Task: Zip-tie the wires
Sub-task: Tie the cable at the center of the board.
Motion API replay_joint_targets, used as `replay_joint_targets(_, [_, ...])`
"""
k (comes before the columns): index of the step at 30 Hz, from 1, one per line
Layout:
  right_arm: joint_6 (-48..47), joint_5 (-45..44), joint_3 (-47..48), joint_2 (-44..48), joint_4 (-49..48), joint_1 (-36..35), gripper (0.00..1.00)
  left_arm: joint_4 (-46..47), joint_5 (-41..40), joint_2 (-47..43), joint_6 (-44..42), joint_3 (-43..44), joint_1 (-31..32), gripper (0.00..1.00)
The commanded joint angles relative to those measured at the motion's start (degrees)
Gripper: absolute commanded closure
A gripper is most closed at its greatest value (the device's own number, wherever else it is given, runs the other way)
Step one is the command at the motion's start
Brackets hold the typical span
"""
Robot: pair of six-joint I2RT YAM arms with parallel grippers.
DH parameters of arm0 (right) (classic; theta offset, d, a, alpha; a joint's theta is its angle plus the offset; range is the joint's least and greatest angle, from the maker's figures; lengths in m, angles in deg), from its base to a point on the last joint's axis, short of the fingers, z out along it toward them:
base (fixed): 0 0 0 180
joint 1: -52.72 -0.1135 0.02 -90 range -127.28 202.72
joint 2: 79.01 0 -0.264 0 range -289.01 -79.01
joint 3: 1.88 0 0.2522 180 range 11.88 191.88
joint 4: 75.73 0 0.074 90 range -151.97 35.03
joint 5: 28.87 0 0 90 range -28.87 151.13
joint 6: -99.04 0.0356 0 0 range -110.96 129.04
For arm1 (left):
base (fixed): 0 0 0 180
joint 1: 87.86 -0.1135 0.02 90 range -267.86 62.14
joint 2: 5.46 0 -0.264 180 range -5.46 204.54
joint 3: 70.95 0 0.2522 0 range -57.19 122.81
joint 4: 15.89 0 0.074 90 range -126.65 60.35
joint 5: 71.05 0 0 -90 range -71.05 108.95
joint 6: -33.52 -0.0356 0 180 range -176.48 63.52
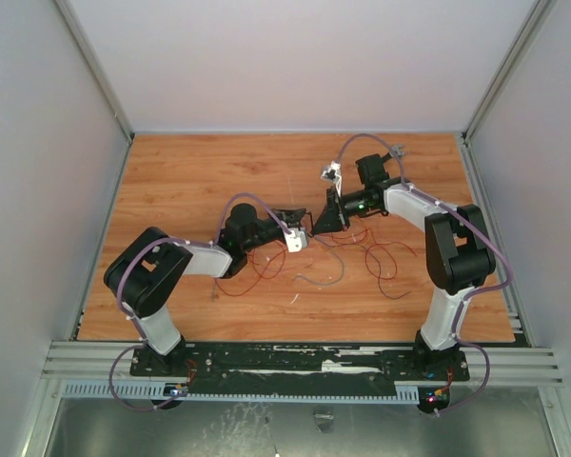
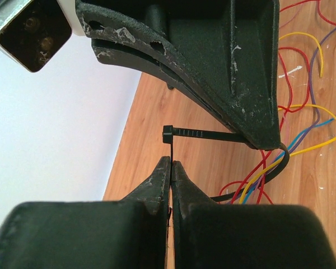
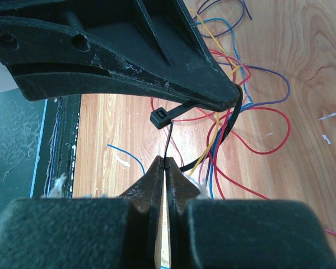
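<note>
Loop closure: left gripper (image 2: 171, 162) and right gripper (image 3: 164, 161) each clenched on the zip tie (image 2: 199, 134) circling the wires (image 2: 263, 171); tail (image 2: 169, 149) likely wanted squaring to the head (image 2: 168, 133), then a steady, straight pull.

SITE: you're looking at a lab robot cell | SIGNS: white panel walls (image 1: 295, 57), aluminium rail (image 1: 86, 362), wood-grain tabletop (image 1: 200, 171), left arm (image 1: 162, 271) and right arm (image 1: 452, 248) bolted down

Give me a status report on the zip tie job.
Left gripper shut on zip tie. Right gripper shut on it too. Loop loose round wires. Nothing blocking.
</note>
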Motion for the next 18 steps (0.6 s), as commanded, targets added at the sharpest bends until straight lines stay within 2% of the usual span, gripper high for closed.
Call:
replay_joint_targets(1, [0.4,1.2,1.5,-0.8,0.0,-0.3,1.00,2.4,-0.4,0.7,-0.8,0.5,0.6,1.00])
replay_joint_targets(18, [-1.9,1.4,-1.1,0.0,1.1,-0.8,1.00,3.1,-0.6,0.8,0.6,0.6,0.6,1.00])
